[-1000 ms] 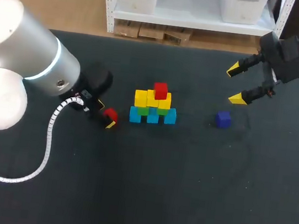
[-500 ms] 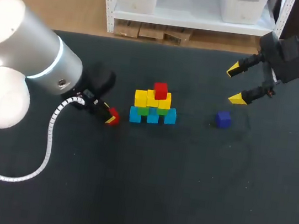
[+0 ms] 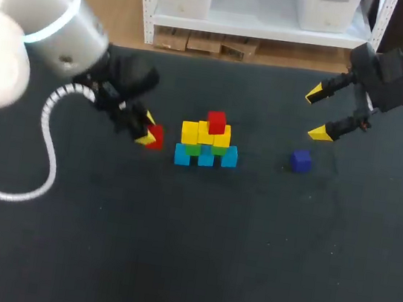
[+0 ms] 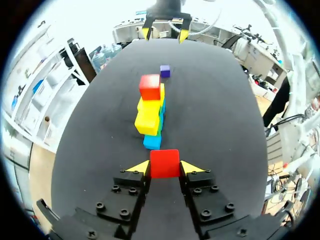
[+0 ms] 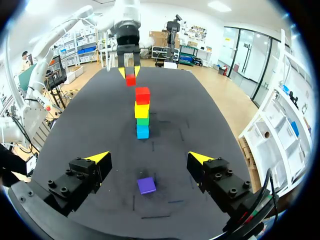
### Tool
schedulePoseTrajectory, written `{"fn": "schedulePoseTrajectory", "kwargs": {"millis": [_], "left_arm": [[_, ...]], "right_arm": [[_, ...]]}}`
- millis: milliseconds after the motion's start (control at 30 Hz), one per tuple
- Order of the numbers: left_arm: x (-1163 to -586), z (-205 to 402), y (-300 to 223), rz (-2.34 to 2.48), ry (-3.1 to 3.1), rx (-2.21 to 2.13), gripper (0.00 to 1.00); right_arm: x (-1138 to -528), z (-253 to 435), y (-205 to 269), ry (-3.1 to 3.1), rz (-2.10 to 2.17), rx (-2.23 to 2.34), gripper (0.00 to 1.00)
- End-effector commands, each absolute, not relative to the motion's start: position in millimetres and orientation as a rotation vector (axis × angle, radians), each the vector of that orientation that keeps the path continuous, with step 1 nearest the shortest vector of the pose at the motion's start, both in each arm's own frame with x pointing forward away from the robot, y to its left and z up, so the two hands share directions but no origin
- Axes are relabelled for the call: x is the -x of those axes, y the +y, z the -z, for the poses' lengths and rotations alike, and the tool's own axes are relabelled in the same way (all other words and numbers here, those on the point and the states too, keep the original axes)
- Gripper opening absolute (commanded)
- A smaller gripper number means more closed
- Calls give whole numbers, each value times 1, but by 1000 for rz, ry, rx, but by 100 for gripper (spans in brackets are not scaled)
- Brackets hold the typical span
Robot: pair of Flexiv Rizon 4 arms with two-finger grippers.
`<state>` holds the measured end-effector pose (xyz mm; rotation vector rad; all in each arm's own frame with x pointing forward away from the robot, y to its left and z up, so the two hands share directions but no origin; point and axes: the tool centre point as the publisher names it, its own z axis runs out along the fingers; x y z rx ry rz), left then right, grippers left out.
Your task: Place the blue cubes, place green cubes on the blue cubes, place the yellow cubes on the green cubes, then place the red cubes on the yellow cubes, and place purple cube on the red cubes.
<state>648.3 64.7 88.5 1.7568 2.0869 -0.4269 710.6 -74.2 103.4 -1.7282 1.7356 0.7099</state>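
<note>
From where I stand, the left arm comes in over the dark table [image 3: 187,254] and its left gripper [image 3: 148,133] pinches a red cube [image 3: 156,136] squarely between the two yellow fingertips [image 4: 138,167], one flat face against each, just beside the left end of the stack [image 3: 207,140]. The stack is a short row: blue cubes [image 3: 206,158] at the bottom, green cubes [image 3: 194,149] on them, yellow cubes [image 3: 191,131] above, and one placed red cube [image 3: 217,122] sitting towards the right of the yellow layer. So I'd say the red layer is half done, and this is the carry of its second cube. The next move calls for lifting it above the yellow row, bringing it level beside the placed red cube, over the bare yellow nearest this arm, and releasing gently so nothing topples. A cube has no long axis of its own; the stack's long axis runs across the table, pointing from one gripper towards the other. Further right the purple cube [image 3: 301,160] lies alone on the table, apart from the stack, and above it the right gripper [image 3: 318,113] hangs with fingers spread wide, holding nothing
</note>
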Motion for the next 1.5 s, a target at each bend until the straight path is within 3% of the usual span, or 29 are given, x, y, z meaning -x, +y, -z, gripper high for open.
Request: {"fn": "schedulePoseTrajectory", "kwargs": {"millis": [33, 700, 1500], "left_arm": [[-651, -111, 69, 445, 2069, -1803, 0], [-693, -116, 13, 526, 1876, -1960, 0], [-691, -102, -4, 597, 1909, -1897, 0]], "right_arm": [[-711, -103, -74, 1733, -712, 1728, 100], [-711, -103, -74, 1733, -712, 1728, 100], [-711, -103, -74, 1733, -712, 1728, 100]]}}
